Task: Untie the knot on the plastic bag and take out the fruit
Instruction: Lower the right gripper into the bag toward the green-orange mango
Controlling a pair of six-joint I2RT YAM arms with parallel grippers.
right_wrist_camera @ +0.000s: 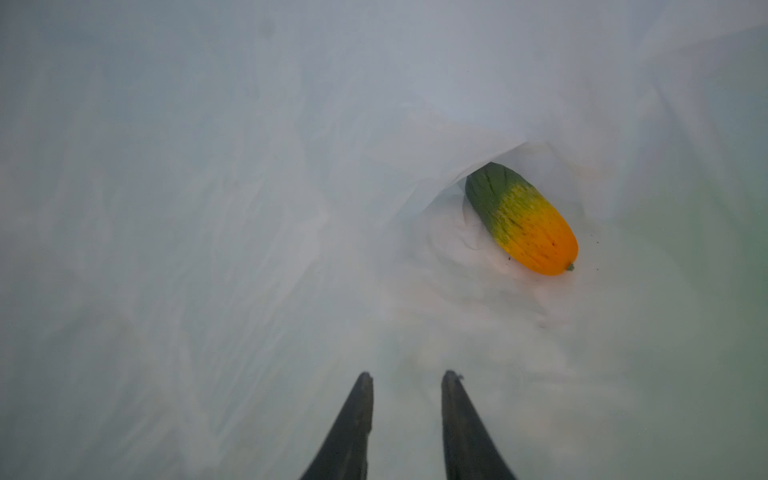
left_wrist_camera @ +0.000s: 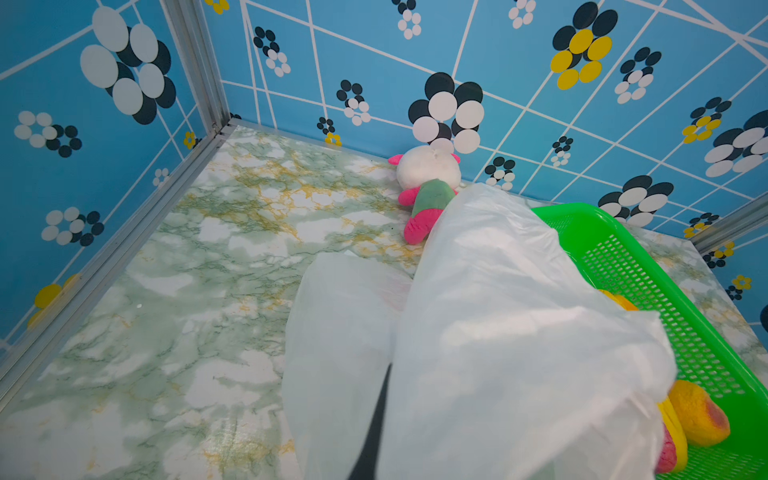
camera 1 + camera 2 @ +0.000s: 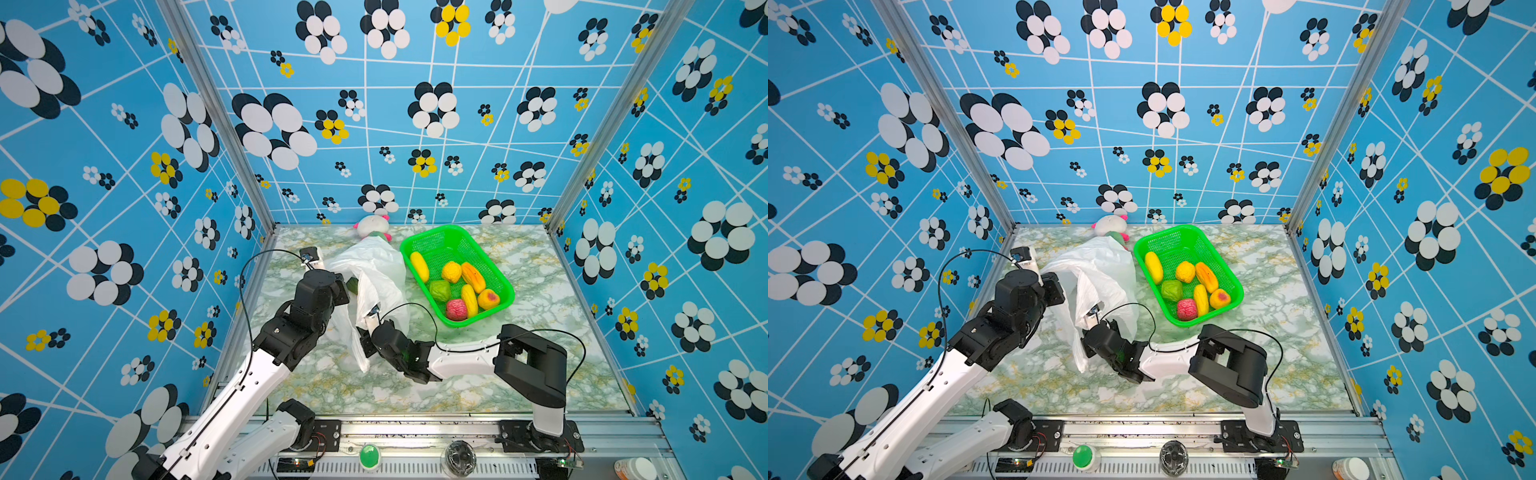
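The plastic bag (image 3: 376, 266) (image 3: 1100, 270) is held up off the marble table by my left gripper (image 2: 384, 374), which is shut on its film (image 2: 498, 332). Only a dark sliver of one finger shows there. My right gripper (image 1: 407, 376) is inside the bag, open, with nothing between its fingers. Ahead of it, on the bag's floor (image 1: 208, 208), lies one fruit (image 1: 523, 220), oval, green at one end and orange at the other. Several more fruit (image 3: 457, 286) (image 3: 1192, 286) lie in the green basket. The knot does not show in any view.
The green mesh basket (image 3: 405, 245) (image 3: 1138, 246) (image 2: 623, 257) stands right of the bag, touching it. A white, pink and green plush doll (image 3: 374, 226) (image 2: 428, 178) lies against the back wall behind the bag. Patterned walls close in three sides.
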